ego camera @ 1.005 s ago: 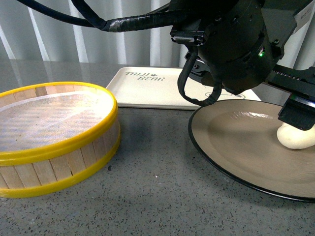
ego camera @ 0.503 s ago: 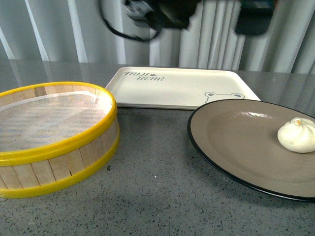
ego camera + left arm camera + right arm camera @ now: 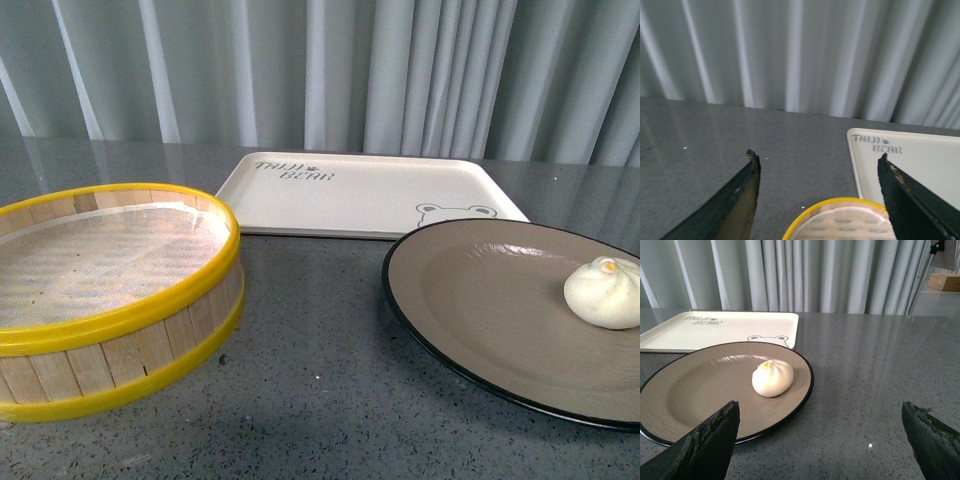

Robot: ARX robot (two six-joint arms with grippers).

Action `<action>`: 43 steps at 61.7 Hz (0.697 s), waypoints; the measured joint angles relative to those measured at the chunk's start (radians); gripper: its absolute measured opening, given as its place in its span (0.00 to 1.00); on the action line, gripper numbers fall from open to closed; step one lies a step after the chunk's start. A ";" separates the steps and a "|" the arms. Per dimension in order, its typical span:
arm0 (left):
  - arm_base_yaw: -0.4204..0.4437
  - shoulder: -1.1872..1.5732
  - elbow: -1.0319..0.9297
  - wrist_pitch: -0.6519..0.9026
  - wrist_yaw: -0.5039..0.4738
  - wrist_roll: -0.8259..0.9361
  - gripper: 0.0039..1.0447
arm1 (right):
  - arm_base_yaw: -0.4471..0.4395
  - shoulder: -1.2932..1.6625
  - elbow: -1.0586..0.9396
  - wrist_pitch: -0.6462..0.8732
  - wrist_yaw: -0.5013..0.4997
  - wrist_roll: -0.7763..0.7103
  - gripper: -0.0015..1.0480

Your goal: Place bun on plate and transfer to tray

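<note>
Right gripper (image 3: 820, 407): jaws spread wide, nothing between them, pointing forward and roughly level over the table (image 3: 320, 410). Neither arm shows in front view.

The plate (image 3: 700, 385) lies just ahead of the right jaws, its near rim close to 1 finger. The bun (image 3: 772, 378) sits upright on the plate, orange dot up, toward the rim on the robot's right; in front view it's at 3 o'clock. Step 1 looks done.

Left gripper (image 3: 817, 156): jaws also spread, empty, hovering above the far rim of the steamer basket (image 3: 120, 350), which sits at 8 o'clock in front view, well apart from the plate.

The tray (image 3: 370, 190) is at 12 o'clock, empty, long axis 9-to-3, its near edge just behind the plate's far rim; whether they touch, cannot tell.

Judgement: plate must travel toward 11 o'clock onto the tray. Right arm is nearer. Plate is round, so no long axis; grip the rim and keep it level so the bun doesn't roll.
</note>
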 joint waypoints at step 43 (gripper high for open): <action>-0.006 -0.368 -0.532 0.114 0.017 0.001 0.04 | 0.000 0.000 0.000 0.000 -0.001 0.000 0.92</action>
